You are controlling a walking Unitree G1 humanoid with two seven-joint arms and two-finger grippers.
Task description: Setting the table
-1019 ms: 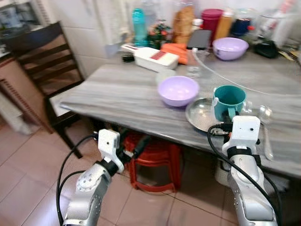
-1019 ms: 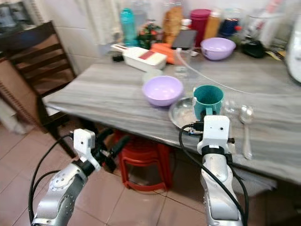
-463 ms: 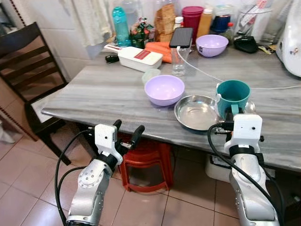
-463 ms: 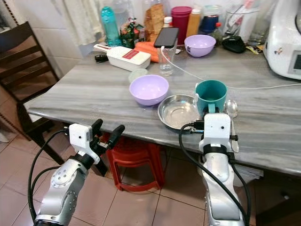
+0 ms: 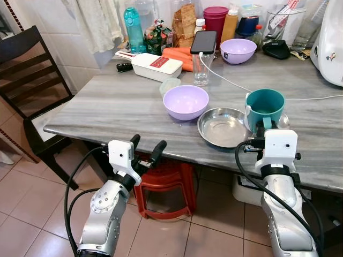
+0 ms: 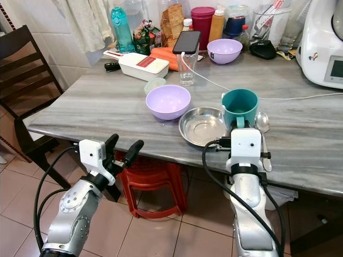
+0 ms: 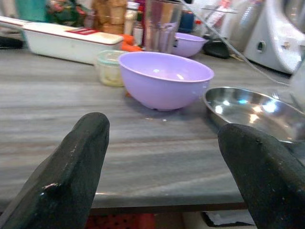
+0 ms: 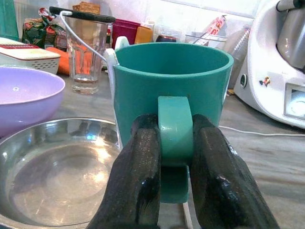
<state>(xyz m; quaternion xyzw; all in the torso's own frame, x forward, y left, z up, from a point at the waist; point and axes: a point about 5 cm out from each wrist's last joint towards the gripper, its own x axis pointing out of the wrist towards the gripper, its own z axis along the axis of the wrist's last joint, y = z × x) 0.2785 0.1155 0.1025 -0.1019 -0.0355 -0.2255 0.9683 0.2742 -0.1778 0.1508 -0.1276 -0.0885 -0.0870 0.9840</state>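
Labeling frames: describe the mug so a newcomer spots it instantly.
Above the grey marble-look table, look near the front edge, just right of the steel plate. The teal mug is held in the air there, its handle pinched by the right claw; it is the only teal cup among purple bowls.

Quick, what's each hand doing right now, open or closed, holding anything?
Left hand: open, empty, below the table edge.
Right hand: closed on the teal mug's handle.

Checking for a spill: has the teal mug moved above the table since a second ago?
No. The teal mug remains beside the steel plate, its handle held in the right hand.
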